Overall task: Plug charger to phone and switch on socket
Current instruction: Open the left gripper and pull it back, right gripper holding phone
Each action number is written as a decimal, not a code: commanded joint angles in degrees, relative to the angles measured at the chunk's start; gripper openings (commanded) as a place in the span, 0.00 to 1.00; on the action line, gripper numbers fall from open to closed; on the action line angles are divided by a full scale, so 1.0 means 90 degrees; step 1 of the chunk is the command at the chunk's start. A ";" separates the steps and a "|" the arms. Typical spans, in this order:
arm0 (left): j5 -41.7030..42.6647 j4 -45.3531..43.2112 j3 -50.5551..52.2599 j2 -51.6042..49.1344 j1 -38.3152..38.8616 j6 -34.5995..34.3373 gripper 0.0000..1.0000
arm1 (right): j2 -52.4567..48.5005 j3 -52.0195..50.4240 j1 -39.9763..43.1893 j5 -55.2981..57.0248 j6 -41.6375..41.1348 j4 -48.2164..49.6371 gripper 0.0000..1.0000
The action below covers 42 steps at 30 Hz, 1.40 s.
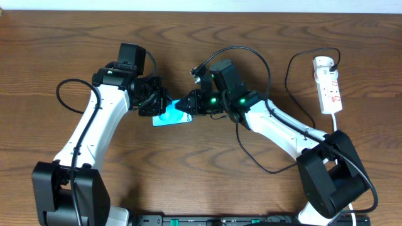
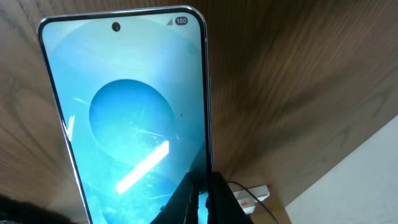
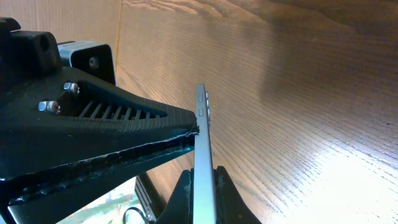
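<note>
The phone [image 1: 171,117] with its bright cyan screen is held up between the two arms over the table's middle. In the left wrist view the phone [image 2: 124,112] fills much of the frame's left half, and my left gripper [image 2: 202,202] is shut on its long right edge. My right gripper [image 3: 205,199] is shut on the phone's [image 3: 204,143] thin silver edge. From overhead, the left gripper [image 1: 161,105] and right gripper [image 1: 188,103] meet at the phone from opposite sides. The white socket [image 1: 328,85] lies at the far right, and the charger's thin black cable [image 1: 290,75] loops away from it. The plug tip is hidden.
Thick black robot cables [image 1: 264,166] loop at the left [image 1: 63,94] and below the right arm. A black bar [image 1: 239,220] runs along the table's front edge. The socket [image 2: 252,196] and a thin cable also show behind the left fingers.
</note>
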<state>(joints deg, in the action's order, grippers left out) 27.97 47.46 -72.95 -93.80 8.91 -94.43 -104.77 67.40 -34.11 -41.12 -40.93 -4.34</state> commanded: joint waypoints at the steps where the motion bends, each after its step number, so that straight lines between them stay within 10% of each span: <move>1: 0.0104 0.0044 0.0010 0.0022 0.0066 0.0221 0.07 | 0.0066 0.0126 0.0046 0.0085 0.0083 0.0121 0.01; 17: 0.0500 -0.0204 0.0010 0.0027 -0.0464 0.0979 0.49 | 0.0068 0.0126 0.0520 0.0121 0.0270 -0.0265 0.01; 34: 0.2365 -0.0491 0.0010 0.0027 -0.1605 0.4631 0.82 | 0.0068 0.0126 0.1394 -0.0743 -0.0466 0.0199 0.01; 42: 0.3390 -0.0928 0.0010 0.0027 -0.1812 0.5185 0.87 | 0.0068 0.0126 0.1717 -0.1863 -0.1525 0.1503 0.01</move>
<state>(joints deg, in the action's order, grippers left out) 52.10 40.16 -72.88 -93.80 -6.76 -51.94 -104.77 67.44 -19.42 -50.68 -49.12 7.03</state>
